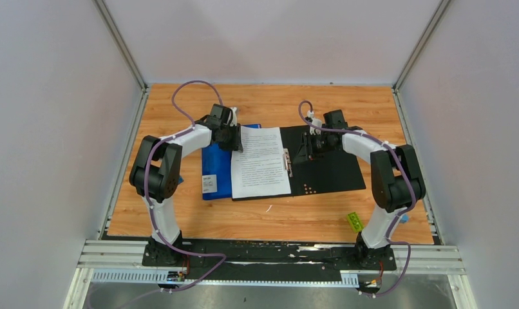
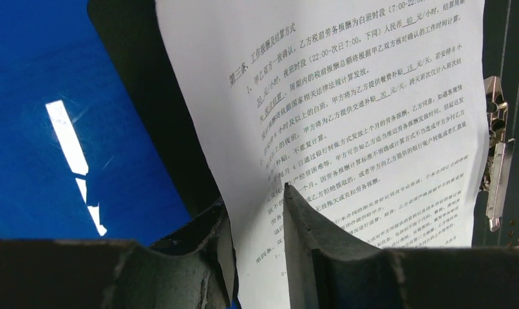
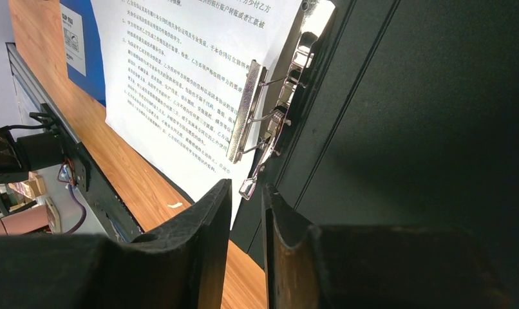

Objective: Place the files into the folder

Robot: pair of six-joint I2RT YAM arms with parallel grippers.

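**While the sheet rests at the clip: settle it flat, then let go cleanly**

Since the white printed paper sheet [image 1: 262, 162] lies on the left panel of the open black folder [image 1: 334, 168], the step in hand is judged to be seating and releasing it. Only one sheet can be made out. Whether a second lies beneath it cannot be told.

At the left pincer [image 2: 252, 201], the fingers stand partly apart with the sheet's edge running between them. Whether they pinch it cannot be told. At the right pincer [image 3: 246, 187], the fingers are separated by a narrow slot with nothing in it, poised over the folder's bare right panel.

Finding: the sheet appears raised at the corner in the left pincer rather than lying flat. Recommended: lower that corner, part the fingers fully, and back off along the paper's plane so that nothing drags it askew.

The silver metal spring clip [image 3: 247, 109] sits just ahead of the right pincer, along the sheet's inner edge. Whether that edge is under its bar cannot be told. Any press on the lever calls for a straight, square approach.

Edges and room: a glossy blue cover with a white label [image 1: 217, 168] lies just beside and below the left pincer, against the folder's outer edge. Bare wooden table [image 1: 179, 219] lies behind both pincers, and the enclosure walls are well apart from either.
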